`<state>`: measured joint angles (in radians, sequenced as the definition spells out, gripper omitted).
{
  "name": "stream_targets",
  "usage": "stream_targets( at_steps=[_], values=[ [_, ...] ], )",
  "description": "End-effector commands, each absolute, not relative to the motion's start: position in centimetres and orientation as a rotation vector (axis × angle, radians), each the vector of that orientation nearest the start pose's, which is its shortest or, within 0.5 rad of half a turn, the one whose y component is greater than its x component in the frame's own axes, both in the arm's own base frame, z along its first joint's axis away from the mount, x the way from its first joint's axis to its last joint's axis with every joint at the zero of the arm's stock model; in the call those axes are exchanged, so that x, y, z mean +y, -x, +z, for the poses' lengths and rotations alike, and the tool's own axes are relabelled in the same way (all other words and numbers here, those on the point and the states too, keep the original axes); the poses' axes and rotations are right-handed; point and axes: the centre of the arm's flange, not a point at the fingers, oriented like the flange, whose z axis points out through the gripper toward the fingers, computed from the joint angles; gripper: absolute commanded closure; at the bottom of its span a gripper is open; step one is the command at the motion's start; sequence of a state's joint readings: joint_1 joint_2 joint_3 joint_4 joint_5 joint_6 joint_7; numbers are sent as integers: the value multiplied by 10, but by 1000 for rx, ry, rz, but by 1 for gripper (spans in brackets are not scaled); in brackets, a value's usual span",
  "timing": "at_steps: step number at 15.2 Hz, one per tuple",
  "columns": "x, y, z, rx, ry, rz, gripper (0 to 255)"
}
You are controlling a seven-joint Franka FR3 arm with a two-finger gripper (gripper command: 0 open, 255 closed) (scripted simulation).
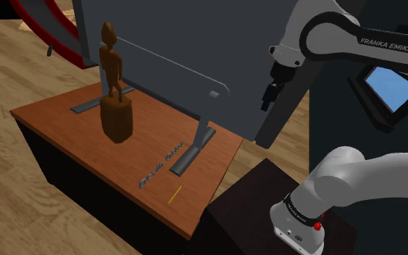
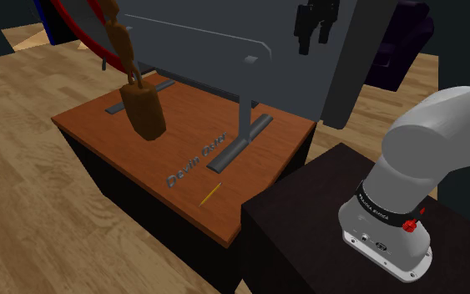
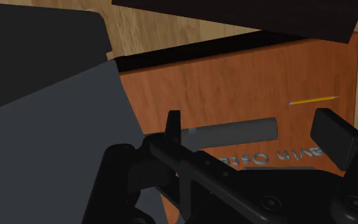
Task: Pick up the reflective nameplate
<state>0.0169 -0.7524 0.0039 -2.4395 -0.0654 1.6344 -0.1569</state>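
Observation:
The nameplate (image 1: 162,165) is a row of grey metallic letters lying flat on the red-brown wooden table (image 1: 57,119), near its front corner, beside one foot of the screen's stand. It also appears in the second exterior view (image 2: 196,159) and, partly behind the hand, in the wrist view (image 3: 276,156). My black gripper (image 1: 269,101) hangs high above the table, close to the big screen's edge (image 2: 312,32). In the wrist view the gripper (image 3: 250,121) is open, its fingers wide apart and nothing between them. The nameplate lies far below it.
A large dark grey screen (image 1: 173,51) on a two-footed stand (image 1: 191,156) spans the table's back. A brown wooden figurine (image 1: 114,87) stands at mid table. A yellow pencil (image 1: 175,194) lies near the front edge, close to the nameplate. My dark stand box (image 1: 267,210) adjoins the table.

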Motion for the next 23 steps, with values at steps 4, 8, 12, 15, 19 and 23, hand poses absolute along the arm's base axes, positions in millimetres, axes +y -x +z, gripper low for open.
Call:
stream_targets(
  at_steps=[4, 8, 12, 15, 19, 23],
  values=[
    [10, -344, 518, -391, 3181, 102, 0],
    [25, -378, 479, -521, 3164, 115, 0],
    [43, -410, 440, -651, 3141, 128, 0],
    [58, -433, 411, -748, 3120, 137, 0],
    [80, -462, 371, -876, 3087, 150, 0],
    [104, -488, 331, -1003, 3049, 162, 0]
  ],
)
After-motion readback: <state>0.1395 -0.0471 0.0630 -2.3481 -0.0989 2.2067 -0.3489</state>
